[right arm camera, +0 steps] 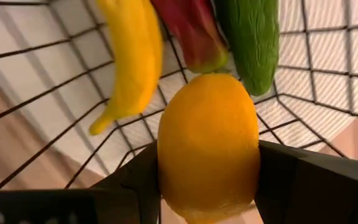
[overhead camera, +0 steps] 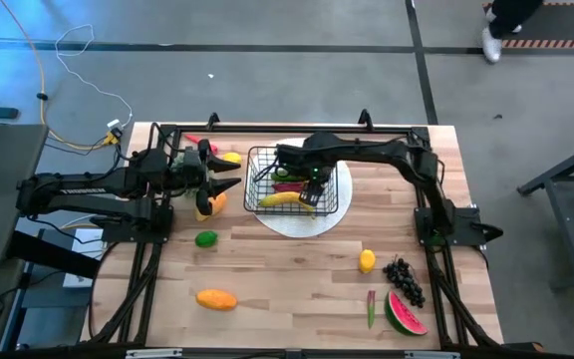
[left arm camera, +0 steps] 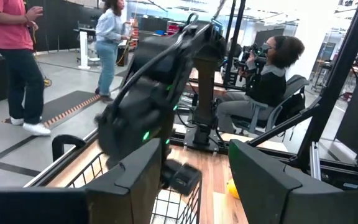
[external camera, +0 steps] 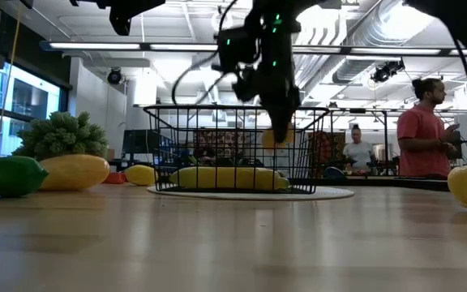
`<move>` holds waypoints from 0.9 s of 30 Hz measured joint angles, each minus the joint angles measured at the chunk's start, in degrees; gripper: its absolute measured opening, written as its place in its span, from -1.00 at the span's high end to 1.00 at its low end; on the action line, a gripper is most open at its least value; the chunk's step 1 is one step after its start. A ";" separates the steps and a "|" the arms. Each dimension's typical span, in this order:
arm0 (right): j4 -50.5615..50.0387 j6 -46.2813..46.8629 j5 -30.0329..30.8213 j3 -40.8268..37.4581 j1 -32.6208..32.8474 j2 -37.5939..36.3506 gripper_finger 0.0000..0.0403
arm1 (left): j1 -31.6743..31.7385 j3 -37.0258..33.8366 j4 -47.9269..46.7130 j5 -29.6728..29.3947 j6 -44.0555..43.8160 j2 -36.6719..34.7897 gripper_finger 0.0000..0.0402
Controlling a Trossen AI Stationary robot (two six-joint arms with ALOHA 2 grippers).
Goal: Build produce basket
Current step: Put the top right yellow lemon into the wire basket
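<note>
Right tool (right arm camera: 207, 186) above basket (overhead camera: 263, 160), pinching a lemon (right arm camera: 208, 146) not yet dropped. Already in basket at worktop's twelve o'clock: banana (right arm camera: 131, 56), red piece (right arm camera: 191, 28), cucumber (right arm camera: 252, 37). Left tool (overhead camera: 207, 178) waiting at basket's nine o'clock, fingers spread, empty. Still loose on worktop (overhead camera: 287, 289): lime (overhead camera: 205, 238), mango (overhead camera: 216, 298), second lemon (overhead camera: 367, 261), grapes (overhead camera: 403, 278), watermelon (overhead camera: 405, 313). Under halfway, by judgement.

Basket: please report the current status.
Right gripper holds lemon over basket. Banana, cucumber inside. Left gripper beside basket, empty.
</note>
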 joint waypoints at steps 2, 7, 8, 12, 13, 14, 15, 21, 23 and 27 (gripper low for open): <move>0.08 1.08 -0.07 0.04 -0.52 1.57 0.17 | 0.00 0.00 0.00 0.00 0.00 0.00 0.11; 0.09 2.43 -0.15 0.04 -1.54 4.35 0.17 | 0.00 0.00 0.00 0.00 0.10 0.00 0.11; 0.05 2.33 -0.19 0.07 -1.68 4.66 0.17 | 0.00 0.00 0.00 0.00 0.10 0.00 0.11; 0.04 -2.31 -0.50 0.04 -1.91 5.82 0.17 | 0.00 0.00 -0.02 0.00 0.14 0.00 0.11; -0.09 -4.31 -0.54 0.04 -1.89 5.90 0.17 | 0.00 0.00 -0.04 0.00 0.14 0.00 0.11; -0.10 -6.14 -0.54 0.05 -1.87 5.98 0.17 | 0.00 0.00 -0.05 0.00 0.16 0.00 0.11; -0.10 -7.83 -0.54 0.05 -1.86 6.05 0.17 | 0.00 0.00 -0.11 0.00 0.16 0.00 0.11; -0.06 -10.27 -0.58 0.04 -1.80 6.20 0.17 | 0.00 0.00 -0.92 0.00 0.12 0.00 0.11; -0.06 -10.59 -0.58 0.04 -1.80 6.20 0.17 | 0.00 0.00 -0.92 0.00 0.09 0.00 0.11; -0.13 -12.75 -0.58 0.04 -1.78 6.20 0.17 | 0.04 0.00 -0.92 0.00 0.16 0.00 0.11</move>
